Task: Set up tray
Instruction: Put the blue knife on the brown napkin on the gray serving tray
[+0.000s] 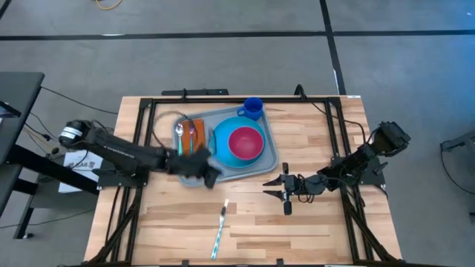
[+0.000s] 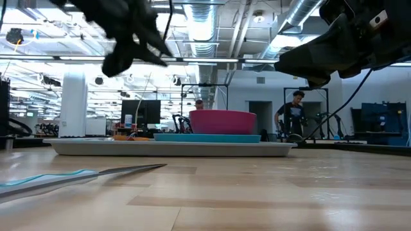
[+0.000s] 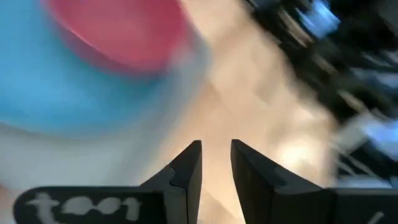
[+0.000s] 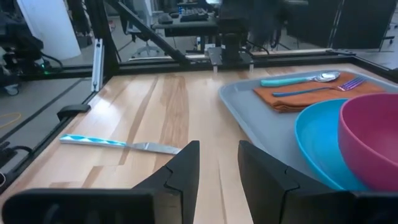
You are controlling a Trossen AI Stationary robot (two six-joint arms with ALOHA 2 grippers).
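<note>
The grey-blue tray lies flat at mid table. On it sit a blue plate with a pink bowl, and a rust napkin bearing a fork and a teal-handled spoon. A blue cup stands at the tray's far edge. A knife with a striped blue handle lies on the bare wood near the front. My left gripper hovers over the tray's near left corner, slightly open and empty. My right gripper hangs off the tray's near right corner, open and empty.
Black frame rails run along the table's left, right and far sides. Bare wood lies between the tray and the near edge, with only the knife on it. People stand in the room behind the table.
</note>
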